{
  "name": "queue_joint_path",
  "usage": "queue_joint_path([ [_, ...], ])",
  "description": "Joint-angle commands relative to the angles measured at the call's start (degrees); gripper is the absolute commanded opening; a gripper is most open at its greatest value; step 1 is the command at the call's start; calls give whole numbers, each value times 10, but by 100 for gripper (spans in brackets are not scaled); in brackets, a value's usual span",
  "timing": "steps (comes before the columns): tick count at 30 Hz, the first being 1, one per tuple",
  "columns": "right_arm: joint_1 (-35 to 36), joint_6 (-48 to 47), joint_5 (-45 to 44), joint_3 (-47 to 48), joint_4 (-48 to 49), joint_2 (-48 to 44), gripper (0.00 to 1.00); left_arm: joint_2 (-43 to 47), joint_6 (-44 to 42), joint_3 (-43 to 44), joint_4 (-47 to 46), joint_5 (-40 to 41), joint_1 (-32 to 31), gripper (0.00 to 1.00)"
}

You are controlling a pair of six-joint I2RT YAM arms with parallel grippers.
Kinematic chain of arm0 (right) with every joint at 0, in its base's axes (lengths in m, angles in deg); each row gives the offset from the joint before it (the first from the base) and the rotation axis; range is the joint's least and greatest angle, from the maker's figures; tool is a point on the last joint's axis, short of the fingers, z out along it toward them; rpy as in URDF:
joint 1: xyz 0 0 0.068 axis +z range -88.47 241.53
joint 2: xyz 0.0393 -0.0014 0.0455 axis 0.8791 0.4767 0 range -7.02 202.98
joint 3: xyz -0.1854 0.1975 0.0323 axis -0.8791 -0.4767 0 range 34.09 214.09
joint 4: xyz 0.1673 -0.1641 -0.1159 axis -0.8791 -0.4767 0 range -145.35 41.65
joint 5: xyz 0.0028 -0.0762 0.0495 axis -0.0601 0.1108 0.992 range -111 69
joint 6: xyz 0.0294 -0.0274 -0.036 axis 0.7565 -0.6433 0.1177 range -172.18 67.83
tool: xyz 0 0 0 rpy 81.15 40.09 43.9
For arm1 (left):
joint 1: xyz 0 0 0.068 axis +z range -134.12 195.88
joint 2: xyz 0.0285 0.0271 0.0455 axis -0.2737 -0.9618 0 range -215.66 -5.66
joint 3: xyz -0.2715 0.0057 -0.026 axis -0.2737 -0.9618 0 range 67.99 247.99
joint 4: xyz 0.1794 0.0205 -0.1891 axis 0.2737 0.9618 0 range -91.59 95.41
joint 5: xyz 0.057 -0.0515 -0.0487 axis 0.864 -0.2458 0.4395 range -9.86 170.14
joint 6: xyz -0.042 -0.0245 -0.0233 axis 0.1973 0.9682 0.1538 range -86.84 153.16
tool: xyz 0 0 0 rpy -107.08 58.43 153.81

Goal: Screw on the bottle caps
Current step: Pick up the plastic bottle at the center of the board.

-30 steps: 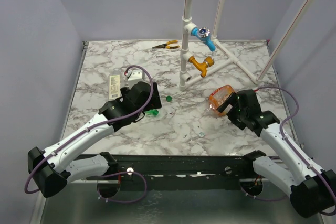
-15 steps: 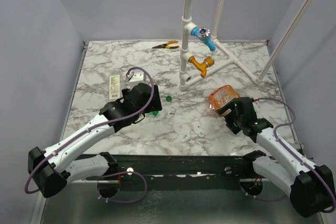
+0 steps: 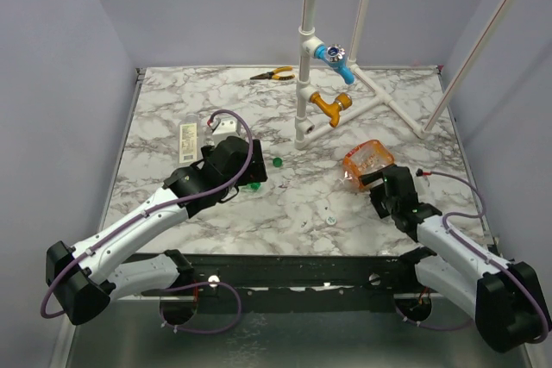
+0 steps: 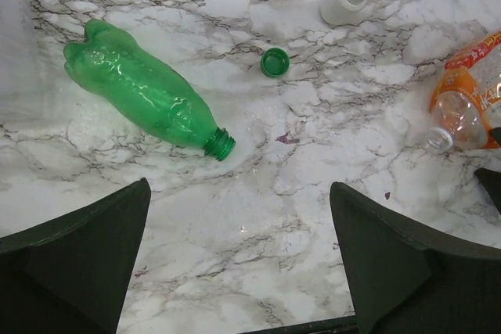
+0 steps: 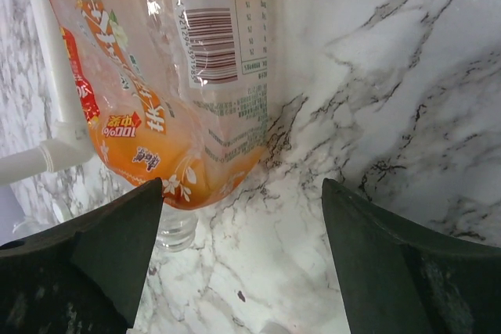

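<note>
Left end effector (image 4: pixel 239 189) wide near green bottle (image 4: pixel 141 91); right end effector (image 5: pixel 243 185) wide

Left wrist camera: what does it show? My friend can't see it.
A green bottle lies on its side, uncapped, on a marble table, with a small green cap lying apart from it. An orange bottle lies at the right edge, and the left tool hangs open and empty above.

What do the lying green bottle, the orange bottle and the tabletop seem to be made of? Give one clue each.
Slim green translucent bottle: probably thin plastic, glossy; light passes through it.
Wide orange translucent bottle: probably plastic; see-through wall, printed label.
White grey-veined tabletop: marble look, perhaps laminate; smooth, faint sheen.
</note>
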Motion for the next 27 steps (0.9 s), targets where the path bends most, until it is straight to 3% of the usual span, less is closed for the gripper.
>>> queue_joint_path([
  [1, 1, 7, -41, -25, 115, 21, 85, 2, 2, -13, -11, -9, 1, 99],
  [10, 0, -14, -61, -74, 238, 81, 77, -1, 4, -13, -17, -5, 5, 99],
  [18, -1, -34, -72, -86, 256, 83, 46, -11, 9, -16, -21, -11, 5, 99],
  [21, -1, -52, -56, -69, 216, 70, 28, -17, 15, -23, -30, -17, 5, 99],
  [27, 0, -106, -3, -39, 102, 18, 14, -22, 30, -39, -65, -39, 5, 99],
])
